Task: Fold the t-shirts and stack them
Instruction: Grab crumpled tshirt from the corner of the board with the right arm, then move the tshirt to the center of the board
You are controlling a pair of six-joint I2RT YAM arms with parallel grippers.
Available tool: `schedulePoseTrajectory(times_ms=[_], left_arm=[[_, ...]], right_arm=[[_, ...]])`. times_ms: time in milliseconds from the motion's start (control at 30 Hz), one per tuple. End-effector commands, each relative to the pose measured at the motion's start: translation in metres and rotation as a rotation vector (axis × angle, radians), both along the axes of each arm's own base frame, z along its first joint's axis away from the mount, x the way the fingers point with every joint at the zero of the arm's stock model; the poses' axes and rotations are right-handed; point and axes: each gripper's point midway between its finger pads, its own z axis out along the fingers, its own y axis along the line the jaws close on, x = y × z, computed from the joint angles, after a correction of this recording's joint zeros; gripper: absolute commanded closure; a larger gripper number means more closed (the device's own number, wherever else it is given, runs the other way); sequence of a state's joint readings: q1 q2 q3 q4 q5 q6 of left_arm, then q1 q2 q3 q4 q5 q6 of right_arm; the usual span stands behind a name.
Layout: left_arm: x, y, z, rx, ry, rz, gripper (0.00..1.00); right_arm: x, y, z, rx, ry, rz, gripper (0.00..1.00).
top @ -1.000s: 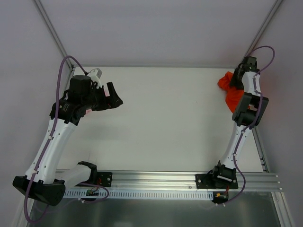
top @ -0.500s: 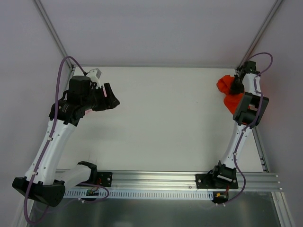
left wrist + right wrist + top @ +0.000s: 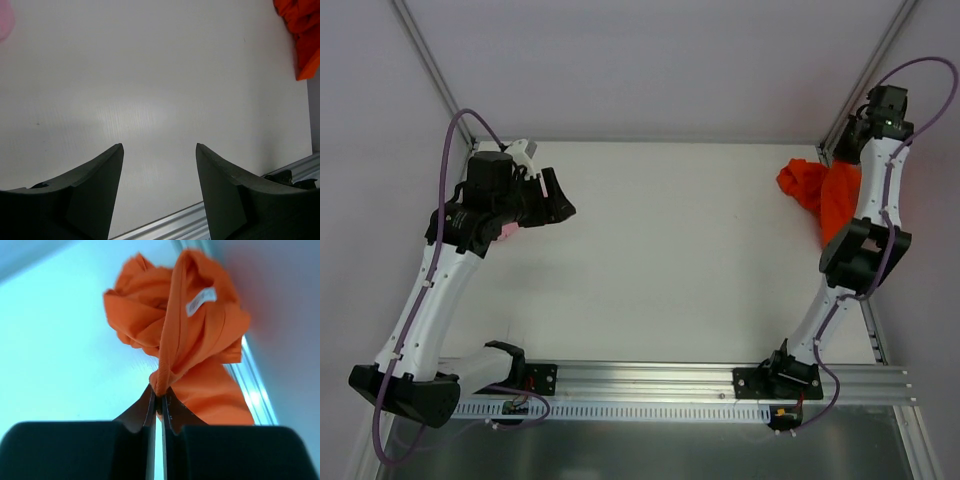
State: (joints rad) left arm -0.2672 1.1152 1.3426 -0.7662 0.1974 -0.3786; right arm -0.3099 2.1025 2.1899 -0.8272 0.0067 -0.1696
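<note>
Orange-red t-shirt (image 3: 145,315) bunched, one fold tight between the right fingers (image 3: 139,416)

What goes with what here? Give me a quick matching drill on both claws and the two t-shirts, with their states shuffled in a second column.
Column one:
1. left claw
2. right claw
3. orange-red t-shirt
4. pink t-shirt

Column two:
A. bunched up, pinched by one fold
B. open, gripping nothing
C. only a sliver shows, in a corner of the left wrist view
D. shut on cloth

Pairs: 1-B, 2-D, 3-A, 4-C
</note>
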Motion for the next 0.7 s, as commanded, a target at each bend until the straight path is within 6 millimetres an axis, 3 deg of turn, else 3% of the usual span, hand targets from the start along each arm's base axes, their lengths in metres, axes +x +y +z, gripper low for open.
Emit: schedulePoseTrajectory(times_ms=[0,33,100,133,300,333,400,433,533,667], left_arm=[[0.004,-0.007,0.035,-0.043,-0.091,-0.039,0.39],[0.004,-0.008,0.038,-0.047,-0.1,-0.042,0.37],[0.003,-0.01,0.046,-0.061,-0.12,-0.051,0.36],[0.002,-0.011,0.047,-0.066,-0.124,-0.054,0.36],[-0.001,-0.015,0.045,-0.084,-0.115,-0.078,0.35],[-0.003,-0.017,0.045,-0.09,-0.114,-0.09,0.35],[-0.005,-0.016,0.041,-0.089,-0.109,-0.09,0.35],[-0.007,-0.016,0.042,-0.088,-0.116,-0.092,0.35],[-0.01,-0.013,0.043,-0.082,-0.123,-0.08,0.35],[-0.016,-0.011,0.046,-0.087,-0.129,-0.079,0.35]], right_arm=[[-0.038,0.015,0.128,-0.059,-0.235,-0.014,0.99],[-0.054,0.023,0.157,-0.057,-0.297,-0.016,0.99],[-0.071,0.041,0.182,-0.024,-0.351,0.026,0.99],[-0.088,0.05,0.207,-0.027,-0.412,0.036,0.99],[-0.134,0.112,0.274,0.035,-0.593,0.2,0.99],[-0.145,0.122,0.295,0.036,-0.647,0.224,0.99],[-0.163,0.154,0.318,0.09,-0.701,0.316,0.99],[-0.176,0.165,0.339,0.091,-0.76,0.345,0.99],[-0.2,0.206,0.363,0.172,-0.826,0.449,0.99],[-0.214,0.24,0.365,0.279,-0.822,0.527,0.99]])
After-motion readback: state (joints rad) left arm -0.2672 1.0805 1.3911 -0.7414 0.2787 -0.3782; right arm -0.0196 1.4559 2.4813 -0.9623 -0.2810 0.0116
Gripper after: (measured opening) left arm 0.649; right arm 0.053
